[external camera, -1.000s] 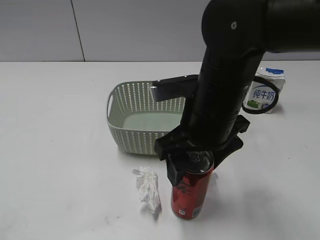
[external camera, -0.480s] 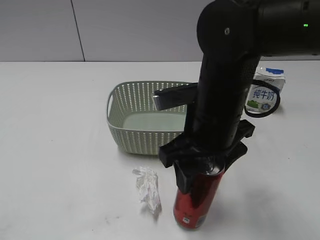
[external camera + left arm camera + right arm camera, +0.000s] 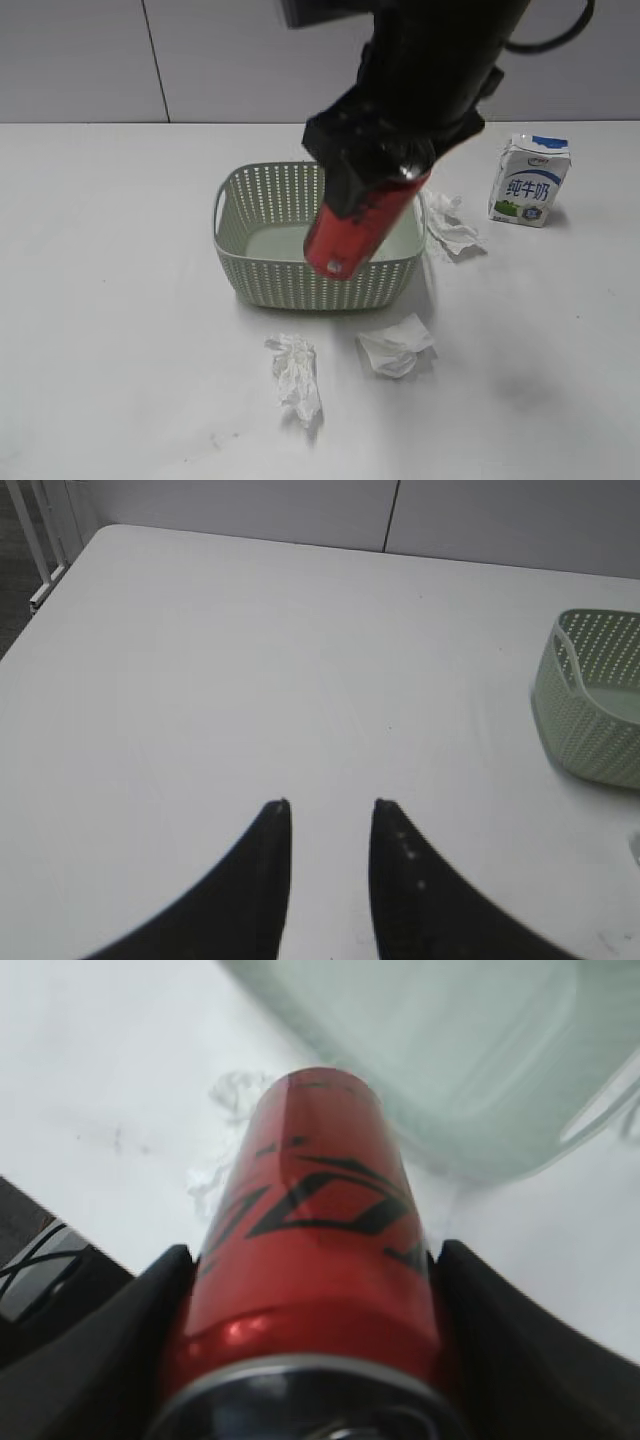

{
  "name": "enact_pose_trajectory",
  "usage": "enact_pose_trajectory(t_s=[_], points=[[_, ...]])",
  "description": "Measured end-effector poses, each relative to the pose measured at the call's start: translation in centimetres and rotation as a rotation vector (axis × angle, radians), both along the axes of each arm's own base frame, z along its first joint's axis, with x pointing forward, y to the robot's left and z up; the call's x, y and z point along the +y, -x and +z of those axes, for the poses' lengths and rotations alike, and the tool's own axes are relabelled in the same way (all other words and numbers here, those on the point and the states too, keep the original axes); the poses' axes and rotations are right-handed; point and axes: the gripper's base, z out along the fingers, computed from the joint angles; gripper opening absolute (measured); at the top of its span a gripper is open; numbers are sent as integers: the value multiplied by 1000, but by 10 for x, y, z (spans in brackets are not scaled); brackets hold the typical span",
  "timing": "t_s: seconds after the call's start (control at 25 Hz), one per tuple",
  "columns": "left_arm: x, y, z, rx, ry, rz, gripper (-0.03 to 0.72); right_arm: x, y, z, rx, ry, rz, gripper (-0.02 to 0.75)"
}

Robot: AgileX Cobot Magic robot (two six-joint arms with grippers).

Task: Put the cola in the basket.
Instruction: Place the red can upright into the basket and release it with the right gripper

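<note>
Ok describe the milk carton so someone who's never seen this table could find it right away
Start at the pale green basket in the middle of the white table and look to its right, toward the back. The milk carton stands upright there, beyond a crumpled tissue. It is the only box on the table, white with blue print and a flat top.

Red cola can (image 3: 362,218) is hanging tilted, airborne above pale green perforated basket (image 3: 262,263), mid-table.
</note>
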Motion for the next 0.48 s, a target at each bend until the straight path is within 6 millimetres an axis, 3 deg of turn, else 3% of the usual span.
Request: enact_pose_trajectory(t_s=[0.12, 0.24, 0.48], points=[[0, 0, 0, 0, 0, 0, 217, 1, -11, 21, -126, 18, 46, 523], [0, 0, 0, 0, 0, 0, 217, 7, -26, 26, -198, 51, 103, 523], [0, 0, 0, 0, 0, 0, 217, 37, -62, -15, -202, 139, 210, 523]])
